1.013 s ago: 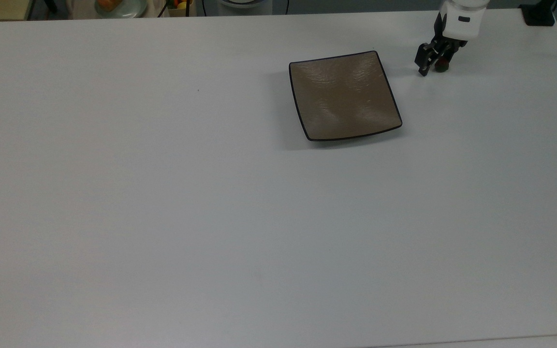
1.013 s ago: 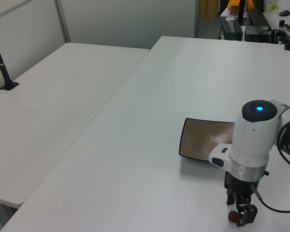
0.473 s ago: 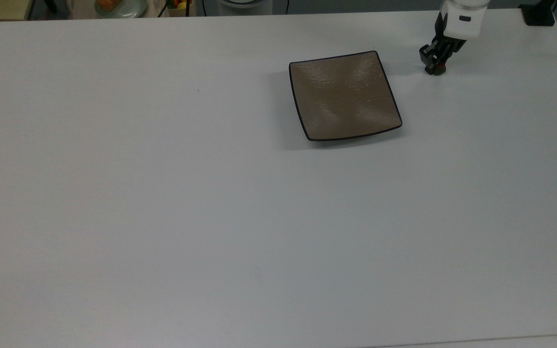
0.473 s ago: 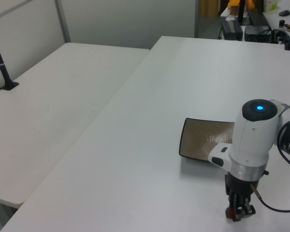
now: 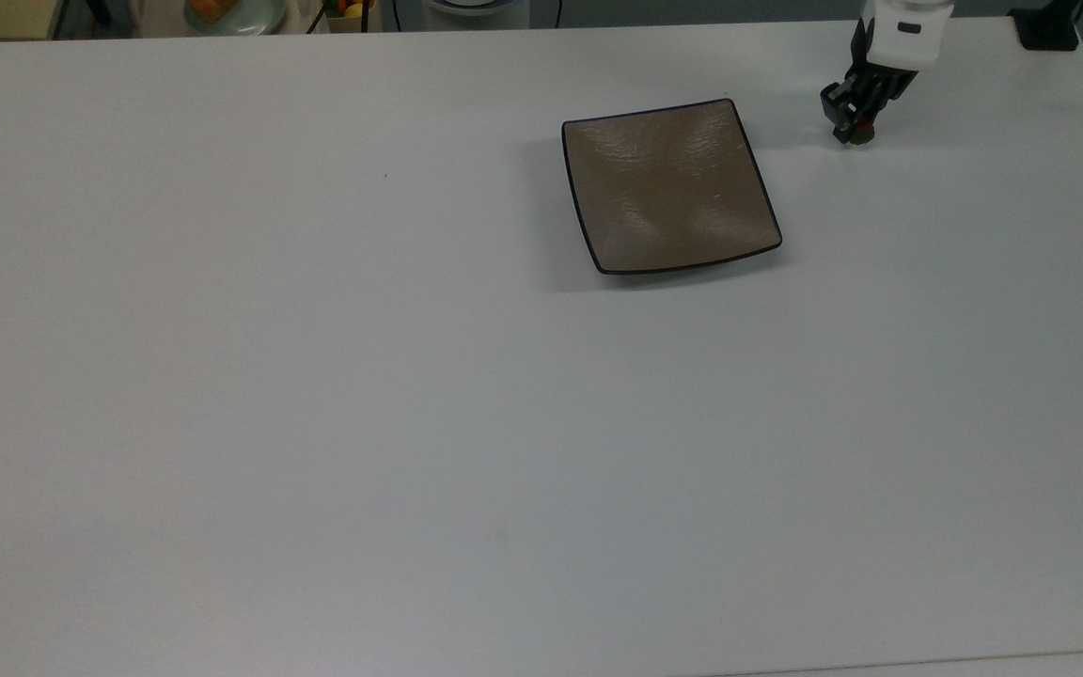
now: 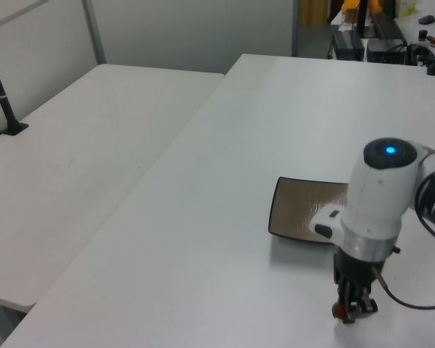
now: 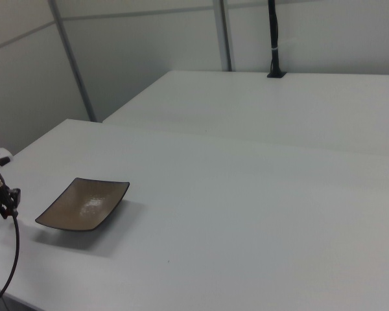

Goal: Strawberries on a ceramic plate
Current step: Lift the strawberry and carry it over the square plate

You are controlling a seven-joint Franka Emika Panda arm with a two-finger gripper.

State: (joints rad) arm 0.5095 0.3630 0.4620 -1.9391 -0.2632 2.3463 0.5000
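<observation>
I see my gripper (image 5: 854,130) squeezed on the little red strawberry (image 5: 862,134); both sit by the table (image 5: 316,376), a bit to the top view's right of the brown plate (image 5: 668,183); they don't touch it.

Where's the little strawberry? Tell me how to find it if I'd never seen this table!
Start at the big white table and find the square brown plate. In the top view, look to the plate's right, where the gripper reaches down. Pinched at its tips is the strawberry, a tiny dark red thing, far smaller than the plate.
</observation>
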